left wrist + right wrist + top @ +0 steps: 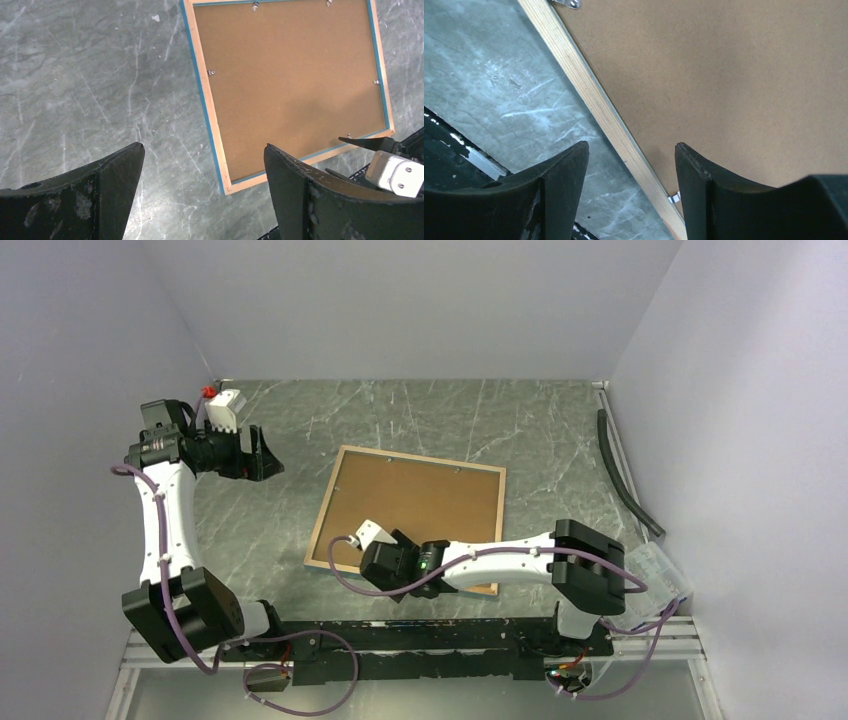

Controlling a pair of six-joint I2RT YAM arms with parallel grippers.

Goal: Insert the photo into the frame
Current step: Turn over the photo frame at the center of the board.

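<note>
Frame (324, 508) lies back-up on the desk (520, 420), centre of the top view; photo not visible. Left wrist view: left fingers (125, 165) spread wide, empty. Right wrist view: right fingers (574, 165) half-open astride the frame edge at lower centre, holding nothing; closing could skid the frame.

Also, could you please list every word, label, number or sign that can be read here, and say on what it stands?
There is no readable text in any view.
The frame lies back up; its rim and the brown backing board are blank.
The table shows only marble veins, no marking.
</note>
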